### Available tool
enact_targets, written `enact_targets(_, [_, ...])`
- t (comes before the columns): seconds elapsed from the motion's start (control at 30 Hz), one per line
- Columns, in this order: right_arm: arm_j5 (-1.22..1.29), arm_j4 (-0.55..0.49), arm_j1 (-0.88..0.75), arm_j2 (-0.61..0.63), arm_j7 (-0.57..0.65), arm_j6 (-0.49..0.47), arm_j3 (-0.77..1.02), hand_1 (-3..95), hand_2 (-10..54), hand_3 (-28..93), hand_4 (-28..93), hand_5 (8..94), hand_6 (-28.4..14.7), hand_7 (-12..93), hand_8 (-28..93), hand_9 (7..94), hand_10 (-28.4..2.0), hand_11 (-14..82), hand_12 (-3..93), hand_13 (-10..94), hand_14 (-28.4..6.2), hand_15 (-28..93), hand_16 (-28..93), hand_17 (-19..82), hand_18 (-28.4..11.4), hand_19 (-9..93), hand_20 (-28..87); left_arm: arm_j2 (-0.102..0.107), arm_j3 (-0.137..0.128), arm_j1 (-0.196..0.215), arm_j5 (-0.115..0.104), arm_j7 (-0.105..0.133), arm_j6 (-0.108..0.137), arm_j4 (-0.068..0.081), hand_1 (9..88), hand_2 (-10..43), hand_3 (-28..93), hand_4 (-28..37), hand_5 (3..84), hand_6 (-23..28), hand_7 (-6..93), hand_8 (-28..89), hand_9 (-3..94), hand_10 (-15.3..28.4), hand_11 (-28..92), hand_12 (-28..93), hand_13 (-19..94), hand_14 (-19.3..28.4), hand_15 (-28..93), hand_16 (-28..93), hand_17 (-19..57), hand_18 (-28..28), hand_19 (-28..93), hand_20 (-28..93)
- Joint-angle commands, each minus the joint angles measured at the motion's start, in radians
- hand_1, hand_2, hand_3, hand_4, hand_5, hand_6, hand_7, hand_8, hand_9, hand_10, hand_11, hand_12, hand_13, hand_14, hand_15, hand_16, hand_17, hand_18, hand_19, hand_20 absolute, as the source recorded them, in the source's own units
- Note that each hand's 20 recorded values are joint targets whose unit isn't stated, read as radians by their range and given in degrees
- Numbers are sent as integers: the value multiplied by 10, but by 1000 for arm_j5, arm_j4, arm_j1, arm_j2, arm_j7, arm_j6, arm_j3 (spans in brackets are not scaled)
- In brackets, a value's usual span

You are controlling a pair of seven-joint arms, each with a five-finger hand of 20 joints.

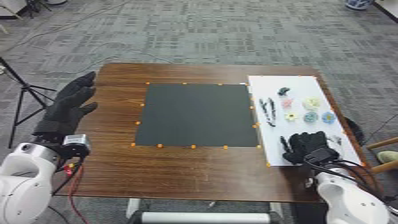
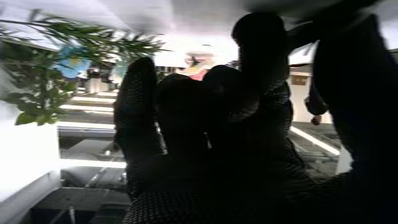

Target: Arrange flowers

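On the brown wooden table (image 1: 213, 175), a dark square mat (image 1: 195, 115) is laid at the middle and a white board (image 1: 268, 84) at the right. By the table's left edge the left hand (image 1: 64, 110) is held released, its fingers straight; the right hand (image 1: 311, 146) is placed over the board's near end, its state not to be told. Beyond it, small flowers in cream (image 1: 311, 102), blue (image 1: 329, 117), pink (image 1: 287, 103) and yellow (image 1: 290, 116) are spread on the board.
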Motion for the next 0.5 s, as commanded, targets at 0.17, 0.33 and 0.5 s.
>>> enact_targets(0.17, [-30,38,47,-42,-11,33,-160,400,-95,853,-282,693,9,672,167,732,-105,701,646,609,-127,841,441,233,-205,771,483,-8,-11,3,-6,-5,8,-7,269,-93,641,-283,140,9,222,-118,74,62,118,199,-4,77,272,0,-177,172,346,99])
enact_targets(0.33, [-34,31,183,-25,14,186,-222,392,-95,888,-235,712,-15,653,222,761,-105,704,647,637,-125,845,446,256,-210,788,486,4,-38,14,-2,-14,0,-13,266,-94,646,-283,141,10,219,-118,75,61,117,200,-4,78,271,0,-177,173,346,100])
enact_targets(0.5, [-23,9,364,5,62,313,-322,380,-95,885,-170,736,-26,647,253,791,-108,704,646,670,-121,846,447,275,-213,798,488,18,-67,38,-5,-16,2,-21,265,-92,648,-283,142,10,219,-118,75,62,117,200,-4,78,273,1,-176,172,346,99])
